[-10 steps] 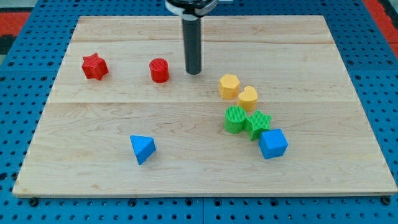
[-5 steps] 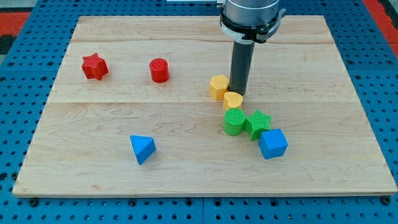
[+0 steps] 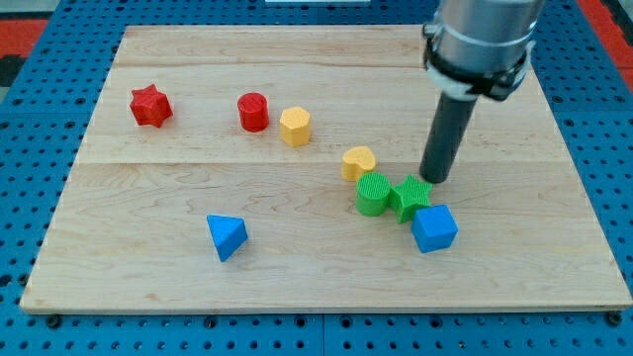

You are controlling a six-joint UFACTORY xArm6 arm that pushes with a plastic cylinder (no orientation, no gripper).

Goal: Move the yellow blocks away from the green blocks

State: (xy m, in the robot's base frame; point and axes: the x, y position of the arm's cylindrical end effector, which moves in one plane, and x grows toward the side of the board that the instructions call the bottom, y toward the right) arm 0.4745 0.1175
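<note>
A yellow hexagonal block [image 3: 295, 126] lies right of the red cylinder [image 3: 253, 112]. A yellow heart-shaped block [image 3: 359, 161] sits just above and left of the green cylinder [image 3: 373, 193], nearly touching it. A green star [image 3: 410, 197] lies against the green cylinder's right side. My tip [image 3: 433, 179] stands at the green star's upper right, very close to it, and well right of the yellow heart.
A blue cube [image 3: 434, 227] touches the green star's lower right. A blue triangular block [image 3: 226, 236] lies at lower left. A red star [image 3: 150, 105] sits at upper left. The wooden board [image 3: 316, 59] rests on a blue pegboard.
The yellow hexagon has slid up and left toward the red cylinder. The yellow heart has shifted left. My tip has swung from left of the yellows to the right, beside the green star.
</note>
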